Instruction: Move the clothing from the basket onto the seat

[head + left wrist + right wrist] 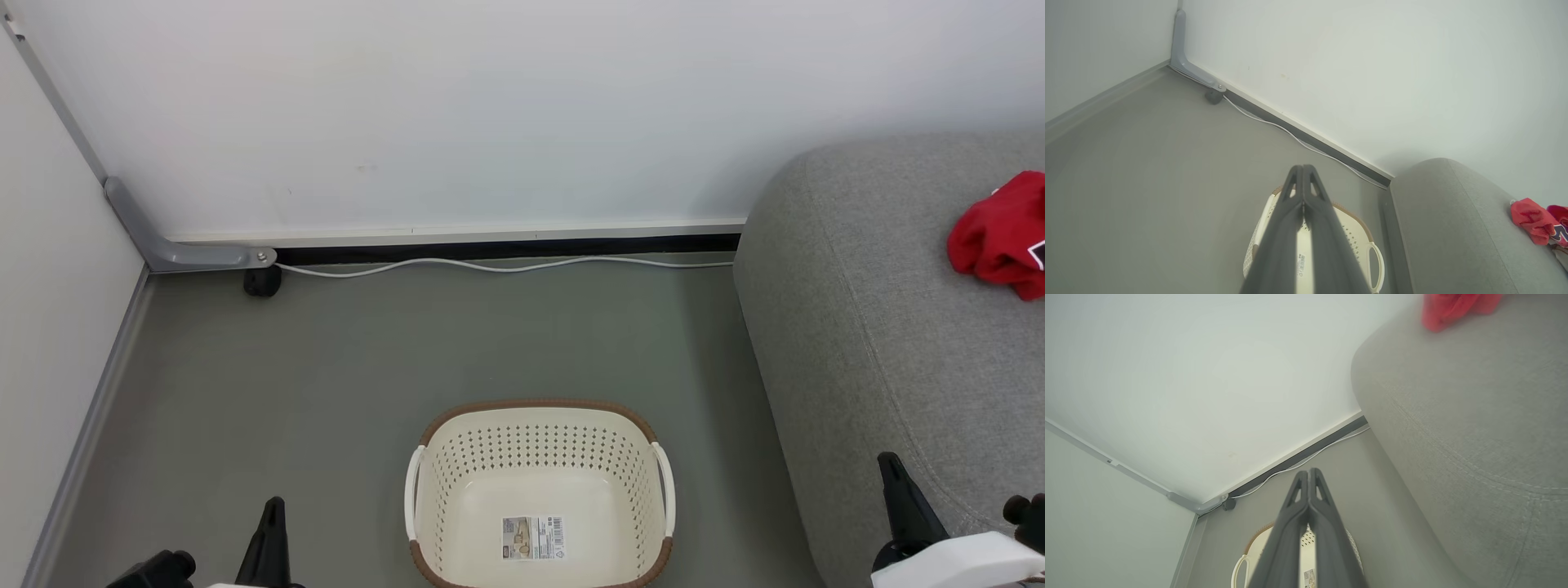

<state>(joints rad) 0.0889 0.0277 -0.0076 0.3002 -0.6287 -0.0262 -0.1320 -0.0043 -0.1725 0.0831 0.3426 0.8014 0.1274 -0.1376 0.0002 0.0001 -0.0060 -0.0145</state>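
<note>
Left gripper (272,531): nearest to me at the lower left, its long dark fingers pressed together on nothing, above the floor (326,367) just left of the basket.
Right gripper (902,498): at the lower right, fingers likewise closed tight and empty, over the front edge of the seat.
Basket (539,403): upright on the floor between my two arms, beside the seat; they do not touch.
Basket contents: no fabric, just the bare cream bottom and the label sticker (533,537).
Clothing (1000,237): a crumpled red heap lying on top of the seat, well apart from the basket and cut off by the head view's right edge.
Seat (882,327): the grey cushion carries the red heap and a brownish item beside it.
Progress: I judge the transfer finished.
Risk, needless reach: if I dip into the basket again, closed fingers could catch a perforated wall and tip it.
Risk, right arm: swinging it across the cushion could drag the thin fabric toward the rounded edge.
Risk, unseen part: the heap runs out of frame, so I cannot vouch that every piece lies securely.
</note>
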